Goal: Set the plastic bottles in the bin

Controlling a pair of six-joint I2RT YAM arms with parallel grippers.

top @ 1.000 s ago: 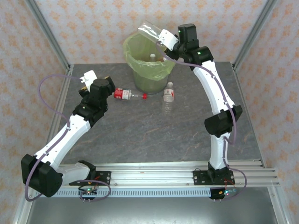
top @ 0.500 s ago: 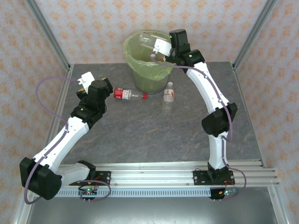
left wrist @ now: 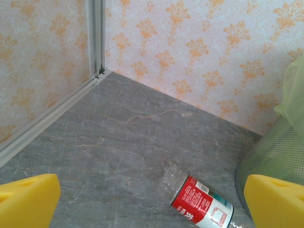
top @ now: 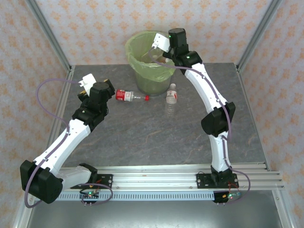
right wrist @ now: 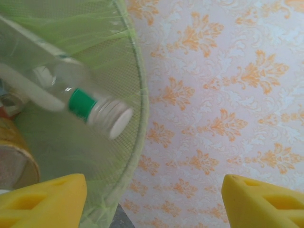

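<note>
Grey stone-look tabletop (top: 142, 137), patterned walls. L gripper (top: 87, 81) has fingers spread, empty, near a red-label bottle (top: 127, 96) lying on its side beside the bin (top: 151, 81). White-cap bottle (top: 171, 97) stands just right of the bin. R gripper (top: 158, 45) is over the bin mouth, fingers apart. Green-banded bottle (right wrist: 88, 105) is blurred, clear of the pads, inside the rim.

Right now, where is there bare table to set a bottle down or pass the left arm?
Crowded: before the bin, where the red-label bottle lies and the standing bottle sits. Widest free patch: the table from those bottles to the rail. Also free: the far-left corner beyond the left gripper.
</note>
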